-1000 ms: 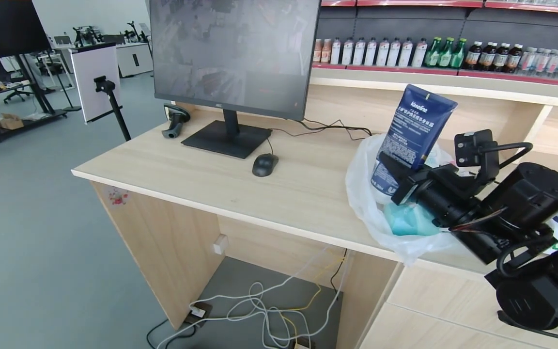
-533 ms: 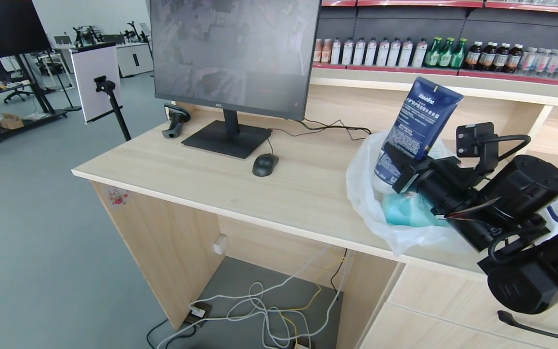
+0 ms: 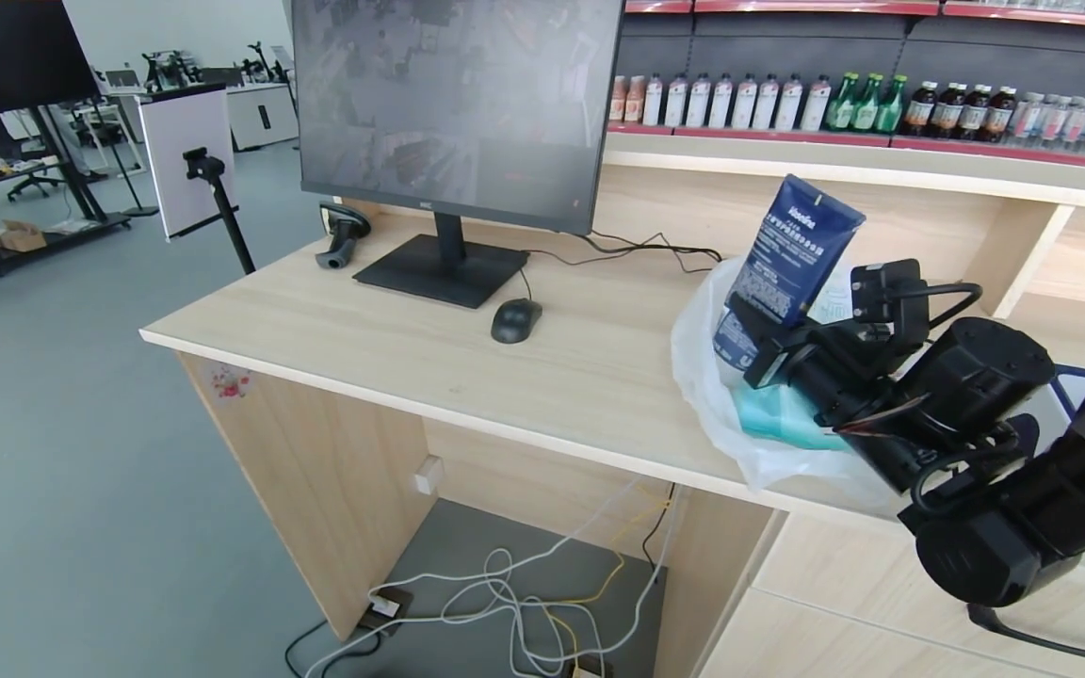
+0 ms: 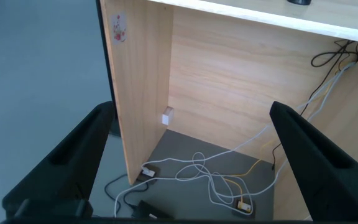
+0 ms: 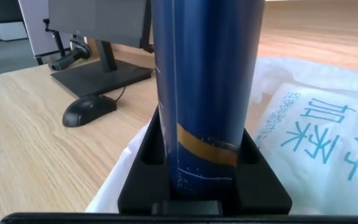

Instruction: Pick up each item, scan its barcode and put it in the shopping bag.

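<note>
**Blue tube**: soft plastic squeeze tube, glossy dark blue with white print and a gold band near the lower end. Flat crimped seal uppermost, body rounder below. Stands tilted over the open mouth of the shopping bag, clamped low down in the right jaws.

**Right jaws:** black, boxy, closed on either side of the tube's lower body.

**Left jaws:** two black tapered fingers spread wide apart, holding nothing, down beside the counter's side panel, above the floor.

**Shopping bag**: thin, translucent white plastic, crumpled, mouth open. It sits on the right part of the counter, spilling slightly over the front edge. Inside are a teal soft pack and a white packet with teal print.

**Counter**: pale wood-grain laminate, straight-edged.

**On the counter:** a flat dark monitor on a square black foot, a rounded black mouse, and a black pistol-shaped barcode scanner lying beside the monitor's foot.

**Floor below:** loose white and yellow cables.

**Shelf behind:** a row of bottles.
</note>
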`<state>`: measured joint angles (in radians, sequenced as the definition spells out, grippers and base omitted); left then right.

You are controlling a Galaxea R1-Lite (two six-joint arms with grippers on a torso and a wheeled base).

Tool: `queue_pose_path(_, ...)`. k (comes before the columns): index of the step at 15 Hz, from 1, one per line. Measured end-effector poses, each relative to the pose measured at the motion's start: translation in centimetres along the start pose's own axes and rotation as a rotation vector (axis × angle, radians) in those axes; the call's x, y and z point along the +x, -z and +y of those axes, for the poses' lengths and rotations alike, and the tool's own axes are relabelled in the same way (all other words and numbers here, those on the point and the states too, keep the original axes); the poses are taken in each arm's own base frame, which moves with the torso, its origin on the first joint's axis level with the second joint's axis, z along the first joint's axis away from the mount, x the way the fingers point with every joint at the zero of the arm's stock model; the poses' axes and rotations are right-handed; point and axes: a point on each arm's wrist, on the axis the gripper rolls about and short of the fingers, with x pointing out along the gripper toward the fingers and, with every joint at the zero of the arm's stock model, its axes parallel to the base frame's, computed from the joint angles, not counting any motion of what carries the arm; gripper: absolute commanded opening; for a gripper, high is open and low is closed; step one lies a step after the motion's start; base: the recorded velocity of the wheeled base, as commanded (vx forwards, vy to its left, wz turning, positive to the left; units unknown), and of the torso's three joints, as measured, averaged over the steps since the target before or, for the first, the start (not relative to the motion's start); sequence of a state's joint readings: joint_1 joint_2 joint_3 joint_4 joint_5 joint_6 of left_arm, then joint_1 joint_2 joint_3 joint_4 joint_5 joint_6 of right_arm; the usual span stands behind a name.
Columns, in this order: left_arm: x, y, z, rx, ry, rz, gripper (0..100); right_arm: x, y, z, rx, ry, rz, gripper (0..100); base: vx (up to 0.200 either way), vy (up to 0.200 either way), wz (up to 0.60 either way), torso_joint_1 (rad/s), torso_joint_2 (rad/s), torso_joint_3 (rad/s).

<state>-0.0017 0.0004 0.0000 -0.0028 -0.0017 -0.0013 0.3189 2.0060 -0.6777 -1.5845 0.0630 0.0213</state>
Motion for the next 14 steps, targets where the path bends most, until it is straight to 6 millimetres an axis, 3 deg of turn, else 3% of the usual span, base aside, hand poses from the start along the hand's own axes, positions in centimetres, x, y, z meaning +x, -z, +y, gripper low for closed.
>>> queue_pose_path(4, 0.0, 0.0, 0.0, 0.0, 0.0, 0.0, 100, -1.5, 1.2, 0.9, 0.039, -0.02, 0.08, 0, 0.0, 0.0, 0.0, 0.0, 0.0, 0.0)
queue_pose_path(14, 0.0, 0.0, 0.0, 0.001, 0.0, 0.0, 100, -1.6, 1.4, 1.7, 0.105, -0.038, 0.093, 0, 0.0, 0.0, 0.0, 0.0, 0.0, 0.0)
